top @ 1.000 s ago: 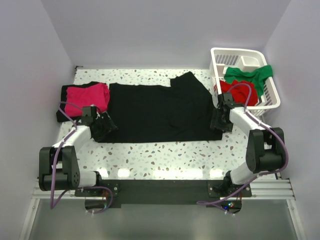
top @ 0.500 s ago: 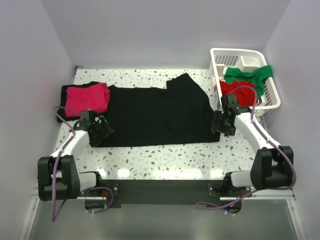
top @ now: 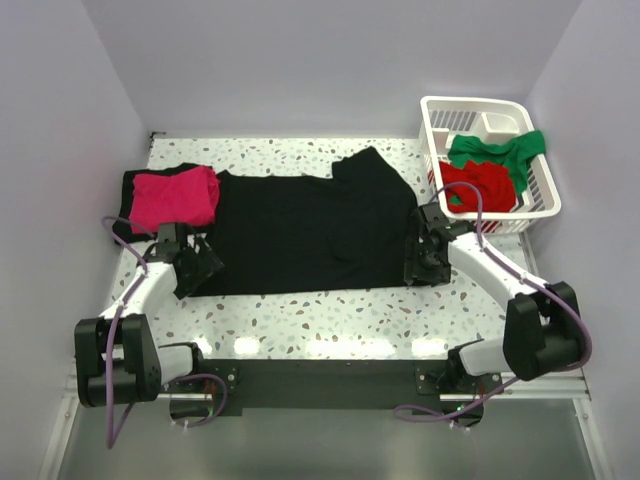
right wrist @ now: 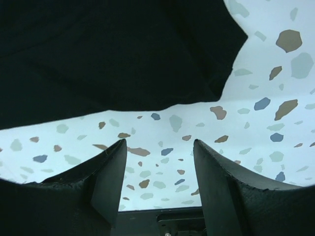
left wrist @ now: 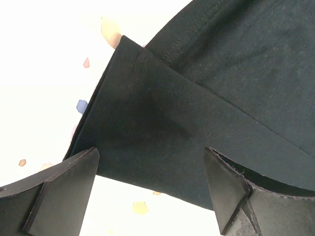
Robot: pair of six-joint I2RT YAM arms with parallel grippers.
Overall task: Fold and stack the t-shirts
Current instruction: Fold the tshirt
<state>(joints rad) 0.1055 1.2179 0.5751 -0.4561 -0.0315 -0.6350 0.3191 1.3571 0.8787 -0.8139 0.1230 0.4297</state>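
A large black t-shirt (top: 300, 230) lies spread flat across the table. A folded magenta t-shirt (top: 175, 195) sits on a folded black t-shirt (top: 128, 205) at the far left. My left gripper (top: 195, 265) is open at the spread shirt's near left corner. In the left wrist view the black hem (left wrist: 162, 142) lies between the fingers of the open left gripper (left wrist: 150, 164). My right gripper (top: 425, 260) is open at the shirt's near right corner. In the right wrist view this gripper (right wrist: 158, 147) is over bare table, with the shirt's edge (right wrist: 108, 54) just beyond its fingertips.
A white slatted basket (top: 530, 195) stands at the back right, holding a green t-shirt (top: 500, 152) and a red t-shirt (top: 480, 185). The terrazzo table (top: 330, 310) shows as a bare strip along the near edge. Walls enclose the left, back and right.
My right gripper has moved left and nearer, to the shirt's near right corner. My left gripper has shifted slightly nearer and left. The black shirt lies a little flatter.
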